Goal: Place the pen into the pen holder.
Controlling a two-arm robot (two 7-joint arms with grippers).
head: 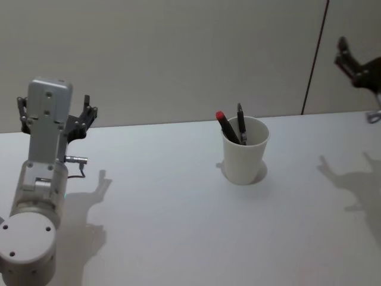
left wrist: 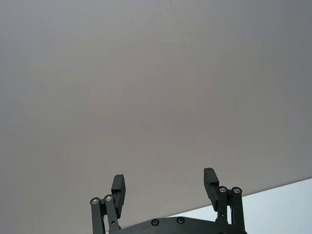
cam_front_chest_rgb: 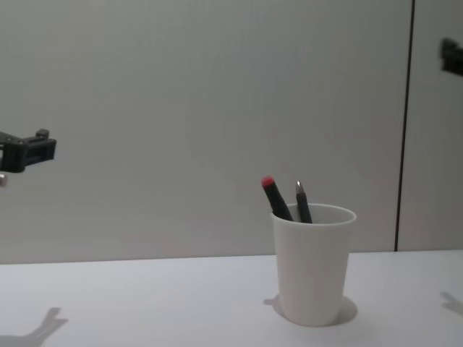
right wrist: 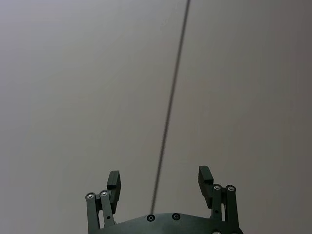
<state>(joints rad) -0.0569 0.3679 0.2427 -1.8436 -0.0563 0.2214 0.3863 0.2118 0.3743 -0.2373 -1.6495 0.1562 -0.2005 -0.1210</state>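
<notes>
Two slim pens, one red-capped (head: 224, 124) and one dark (head: 241, 124), stand in the plain white paper cup (head: 244, 157) mid-surface; light, rigid, best gripped mid-barrel. Left pincer (left wrist: 165, 187) and right pincer (right wrist: 158, 181) wide, empty, raised

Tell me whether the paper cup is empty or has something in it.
Not empty. The pen holder stands upright with two pens in it: a red-capped pen and a dark pen stick out above its rim.
</notes>
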